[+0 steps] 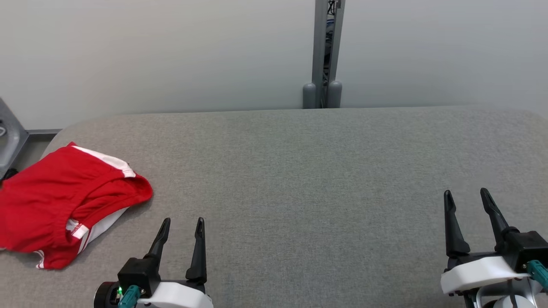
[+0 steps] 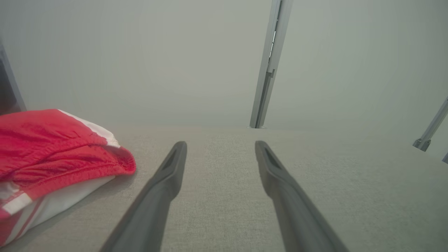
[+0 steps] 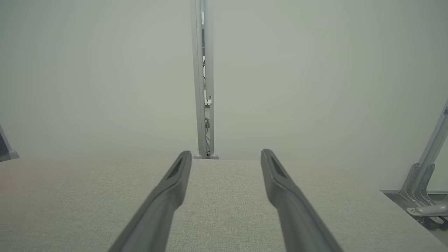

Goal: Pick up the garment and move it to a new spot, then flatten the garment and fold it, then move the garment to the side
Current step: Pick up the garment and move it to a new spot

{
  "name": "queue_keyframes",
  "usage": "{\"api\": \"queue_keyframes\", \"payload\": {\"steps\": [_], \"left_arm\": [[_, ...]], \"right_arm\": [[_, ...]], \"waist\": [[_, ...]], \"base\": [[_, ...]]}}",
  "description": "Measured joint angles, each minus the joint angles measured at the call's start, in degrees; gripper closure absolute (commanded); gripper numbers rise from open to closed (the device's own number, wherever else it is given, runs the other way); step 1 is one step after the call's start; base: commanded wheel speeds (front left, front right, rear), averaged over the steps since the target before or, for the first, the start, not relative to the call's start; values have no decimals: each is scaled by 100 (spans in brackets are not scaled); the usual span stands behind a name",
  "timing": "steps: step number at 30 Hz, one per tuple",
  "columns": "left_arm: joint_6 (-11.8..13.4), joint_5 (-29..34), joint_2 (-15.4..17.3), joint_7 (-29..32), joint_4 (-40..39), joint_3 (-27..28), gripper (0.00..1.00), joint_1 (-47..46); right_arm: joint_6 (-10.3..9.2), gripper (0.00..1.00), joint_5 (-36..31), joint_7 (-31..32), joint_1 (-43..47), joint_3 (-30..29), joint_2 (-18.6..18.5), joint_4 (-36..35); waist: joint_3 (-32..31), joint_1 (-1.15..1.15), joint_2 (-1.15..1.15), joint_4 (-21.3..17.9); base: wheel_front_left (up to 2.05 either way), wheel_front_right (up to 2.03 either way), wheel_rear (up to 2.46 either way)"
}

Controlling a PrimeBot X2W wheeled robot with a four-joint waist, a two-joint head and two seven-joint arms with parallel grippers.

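Note:
The garment (image 1: 64, 201) is a crumpled red piece with white stripes, lying at the left end of the grey table (image 1: 299, 171), partly over its edge. My left gripper (image 1: 183, 222) stands open near the front edge, a little to the right of the garment, with nothing between its fingers. In the left wrist view the garment (image 2: 52, 157) lies left of the left gripper (image 2: 220, 144), apart from its fingers. At the front right my right gripper (image 1: 466, 193) is open and empty. In the right wrist view the right gripper (image 3: 226, 152) hovers over bare cloth-covered table (image 3: 224, 196).
A grey metal post (image 1: 324, 55) stands against the pale wall behind the table's far edge. A grey bracket (image 1: 10, 137) sits off the table's far left corner. Metal frame legs (image 3: 425, 185) stand beyond the table's right end.

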Motion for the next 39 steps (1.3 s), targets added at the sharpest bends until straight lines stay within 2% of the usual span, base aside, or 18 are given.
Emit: {"api": "queue_keyframes", "payload": {"steps": [10, 31, 39], "left_arm": [[-10, 33, 2, 1, 62, 29, 0, 57], [-254, 298, 0, 0, -162, 488, 0, 398], [-193, 264, 4, 0, -409, 711, 0, 419]], "right_arm": [[1, 0, 125, 0, 100, 209, -1, 32], [1, 0, 513, 0, 240, 747, -4, 36], [2, 0, 504, 0, -17, 1015, 1, 163]], "waist": [[2, 0, 0, 738], [-221, 0, 0, 2608], [-122, 0, 0, 2894]], "base": [[0, 0, 0], [0, 0, 0], [0, 0, 0]]}}
